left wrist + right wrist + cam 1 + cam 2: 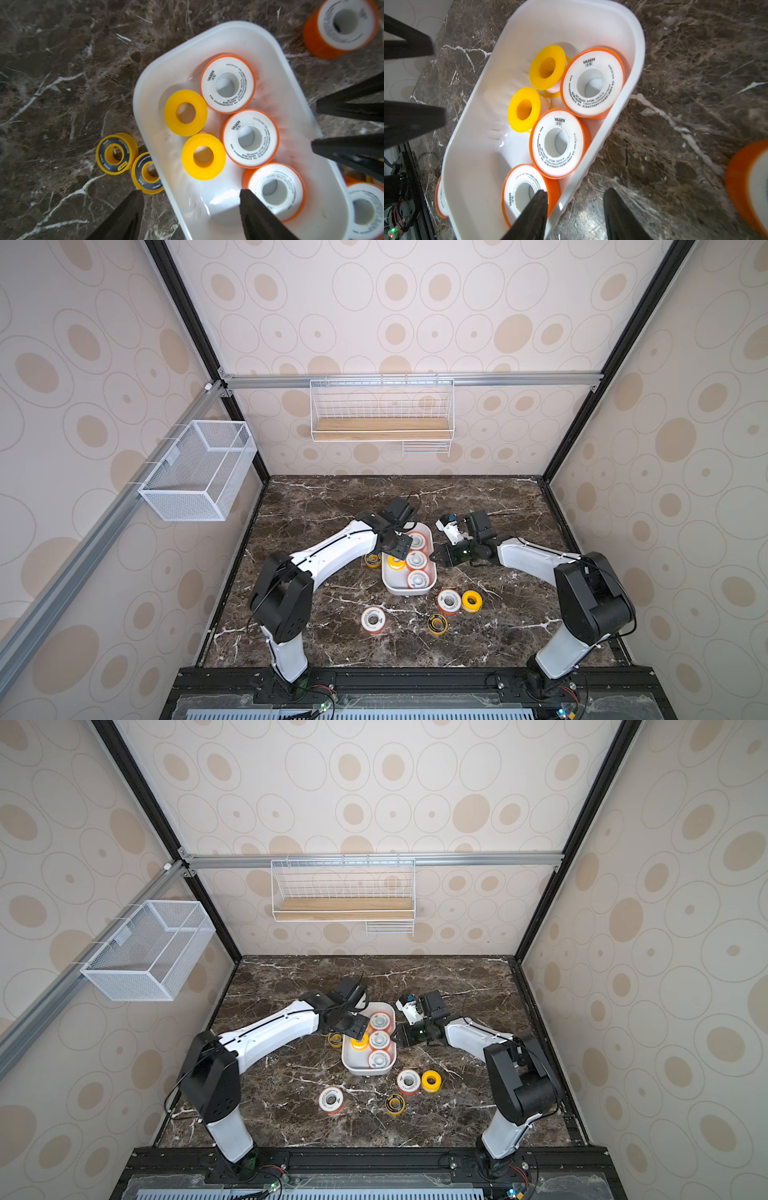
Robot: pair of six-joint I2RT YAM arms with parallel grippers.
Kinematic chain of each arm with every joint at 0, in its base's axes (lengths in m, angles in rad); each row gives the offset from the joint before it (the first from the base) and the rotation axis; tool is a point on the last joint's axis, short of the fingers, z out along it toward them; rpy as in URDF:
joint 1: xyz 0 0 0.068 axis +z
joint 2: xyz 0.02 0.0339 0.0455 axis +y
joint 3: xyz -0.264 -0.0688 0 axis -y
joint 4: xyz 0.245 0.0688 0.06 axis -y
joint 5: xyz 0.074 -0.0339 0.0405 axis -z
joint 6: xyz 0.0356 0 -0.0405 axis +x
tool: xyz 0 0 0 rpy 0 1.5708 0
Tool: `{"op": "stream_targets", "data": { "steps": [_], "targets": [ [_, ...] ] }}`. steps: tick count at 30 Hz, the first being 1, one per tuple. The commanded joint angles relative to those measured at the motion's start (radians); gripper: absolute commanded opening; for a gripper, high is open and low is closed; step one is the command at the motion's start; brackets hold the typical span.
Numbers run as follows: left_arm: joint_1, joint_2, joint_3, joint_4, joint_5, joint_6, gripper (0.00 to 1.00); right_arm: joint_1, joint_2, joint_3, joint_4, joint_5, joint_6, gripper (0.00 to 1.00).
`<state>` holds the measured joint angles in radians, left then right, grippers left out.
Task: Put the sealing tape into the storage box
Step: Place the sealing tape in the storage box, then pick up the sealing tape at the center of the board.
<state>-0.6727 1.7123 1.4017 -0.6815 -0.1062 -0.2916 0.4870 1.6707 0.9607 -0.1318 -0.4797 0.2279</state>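
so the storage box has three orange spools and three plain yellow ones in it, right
Not quite. The storage box does hold three orange spools, but only two plain yellow ones, not three. The left wrist view shows this.

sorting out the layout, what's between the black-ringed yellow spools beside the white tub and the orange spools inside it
The wall of the white plastic tub, then two plain yellow tape spools inside it; the left wrist view shows this.
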Motion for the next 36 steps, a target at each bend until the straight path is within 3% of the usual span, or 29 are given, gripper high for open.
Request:
{"op": "stream_targets", "data": {
  "steps": [1, 13, 19, 25, 36],
  "targets": [
    [0.014, -0.122, -0.077, 0.02, -0.047, -0.017, 0.79, 0.003, -0.05, -0.022, -0.006, 0.047, -0.023, 0.51],
    [0.142, -0.52, -0.412, 0.162, -0.006, -0.11, 0.83, -0.001, -0.173, -0.051, -0.184, 0.296, -0.026, 0.56],
    [0.192, -0.671, -0.553, 0.217, -0.053, -0.159, 0.88, -0.003, -0.262, -0.08, -0.313, 0.416, 0.028, 0.58],
    [0.195, -0.74, -0.604, 0.234, -0.115, -0.175, 0.92, -0.004, -0.323, -0.126, -0.424, 0.498, 0.119, 0.65],
    [0.195, -0.768, -0.613, 0.227, -0.133, -0.17, 0.92, 0.001, -0.394, -0.22, -0.506, 0.492, 0.209, 0.72]
  ]
}}
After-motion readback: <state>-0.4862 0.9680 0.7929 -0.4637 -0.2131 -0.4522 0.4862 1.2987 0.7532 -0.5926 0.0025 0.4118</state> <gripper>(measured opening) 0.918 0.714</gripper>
